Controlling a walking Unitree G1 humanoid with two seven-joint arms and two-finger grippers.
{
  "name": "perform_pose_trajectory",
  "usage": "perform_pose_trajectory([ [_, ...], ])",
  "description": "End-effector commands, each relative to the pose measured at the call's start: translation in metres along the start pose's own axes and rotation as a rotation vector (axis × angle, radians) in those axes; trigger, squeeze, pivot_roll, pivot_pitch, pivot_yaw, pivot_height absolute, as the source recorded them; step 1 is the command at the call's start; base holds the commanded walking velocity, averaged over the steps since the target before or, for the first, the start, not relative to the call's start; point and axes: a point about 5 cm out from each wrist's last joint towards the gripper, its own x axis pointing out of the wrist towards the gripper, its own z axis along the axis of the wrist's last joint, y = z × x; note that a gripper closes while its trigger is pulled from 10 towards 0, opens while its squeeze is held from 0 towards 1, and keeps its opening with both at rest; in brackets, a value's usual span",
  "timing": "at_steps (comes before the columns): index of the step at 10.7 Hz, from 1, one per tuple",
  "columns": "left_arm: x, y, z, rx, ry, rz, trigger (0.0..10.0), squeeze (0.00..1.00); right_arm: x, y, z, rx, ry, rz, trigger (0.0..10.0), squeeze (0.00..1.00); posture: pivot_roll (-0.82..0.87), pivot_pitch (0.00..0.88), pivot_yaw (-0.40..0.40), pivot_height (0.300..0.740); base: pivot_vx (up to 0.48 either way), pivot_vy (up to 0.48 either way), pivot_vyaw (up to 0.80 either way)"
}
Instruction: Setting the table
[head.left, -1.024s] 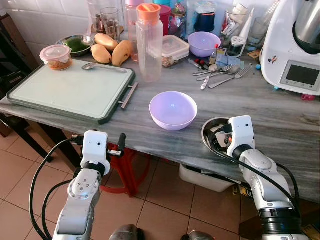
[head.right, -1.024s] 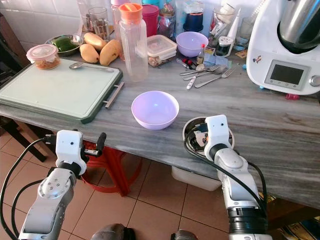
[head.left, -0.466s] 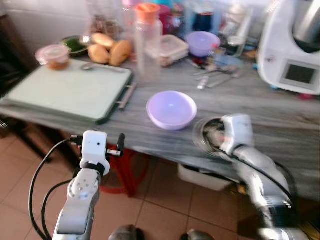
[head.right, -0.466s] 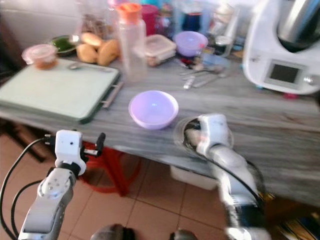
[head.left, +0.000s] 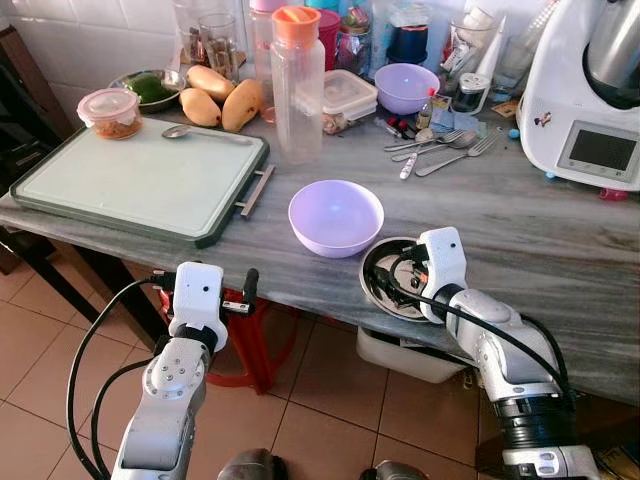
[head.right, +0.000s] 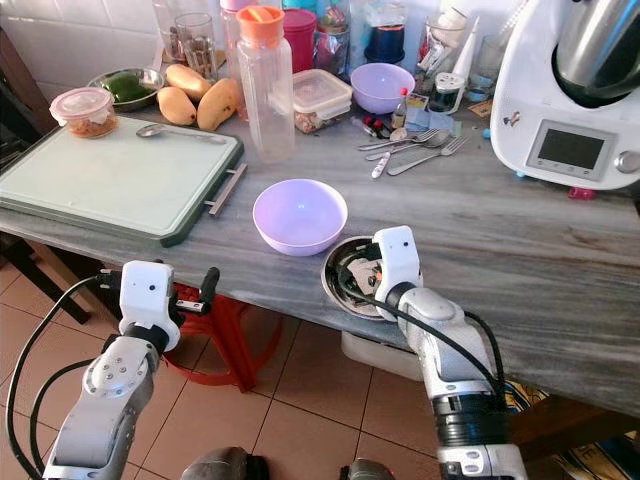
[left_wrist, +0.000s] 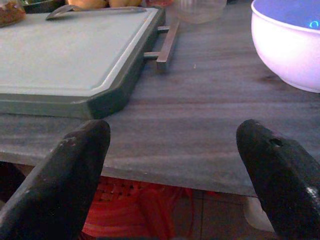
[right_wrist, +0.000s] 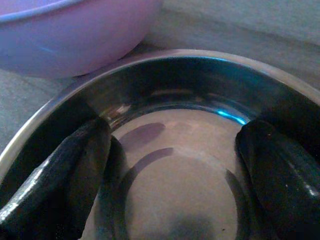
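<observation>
A steel bowl (head.left: 369, 287) sits near the table's front edge, close beside a lilac bowl (head.left: 335, 215). My right gripper (head.left: 393, 281) reaches into the steel bowl. Its two black fingers (right_wrist: 60, 185) are spread wide apart and rest against the inner wall of the steel bowl (right_wrist: 175, 62), so it is open. The lilac bowl (right_wrist: 75, 35) rises just beyond that rim. My left gripper (left_wrist: 170, 170) hangs open in front of the table edge (left_wrist: 190, 165), holding nothing. Forks and spoons (head.left: 440, 148) lie at the back.
A green cutting board (head.left: 140, 180) with a spoon (head.left: 205, 132) fills the left side. A tall orange-capped bottle (head.left: 298, 85), mangoes (head.left: 225, 100), containers, a second lilac bowl (head.left: 407, 87) and a white kitchen machine (head.left: 590, 90) crowd the back. A red stool (head.left: 250, 340) stands under the table.
My right gripper has slid left with the steel bowl, which now lies next to the lilac bowl. The left arm has hardly moved.
</observation>
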Motion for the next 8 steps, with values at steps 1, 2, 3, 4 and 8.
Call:
perform_pose_trajectory([
  [1, 0.001, 0.001, 0.002, 0.01, 0.001, 0.009, 10.0, 0.0, 0.001, -0.003, -0.005, 0.011, 0.031, -0.013, 10.0, 0.0, 0.04, 0.0, 0.004, 0.74, 0.0, 0.0, 0.0],
  [2, 0.001, 0.001, 0.002, 0.009, 0.0, 0.007, 10.0, 0.0, 0.0, -0.007, -0.003, 0.01, 0.02, -0.046, 10.0, 0.0, 0.03, 0.0, 0.004, 0.74, 0.0, 0.0, 0.0],
  [3, 0.001, 0.001, 0.002, 0.008, 0.0, 0.006, 10.0, 0.0, -0.001, -0.01, 0.001, 0.013, -0.008, -0.066, 10.0, 0.0, 0.03, 0.0, 0.005, 0.74, 0.0, 0.0, 0.0],
  [4, 0.001, 0.001, 0.002, 0.008, 0.0, 0.005, 10.0, 0.0, -0.001, -0.011, 0.006, 0.013, -0.037, -0.075, 10.0, 0.0, 0.03, 0.0, 0.007, 0.74, 0.0, 0.0, 0.0],
  [8, 0.002, 0.002, 0.004, 0.002, -0.005, 0.013, 10.0, 0.0, -0.005, -0.005, 0.024, 0.053, -0.18, -0.051, 10.0, 0.0, 0.03, 0.0, 0.01, 0.74, 0.0, 0.0, 0.0],
])
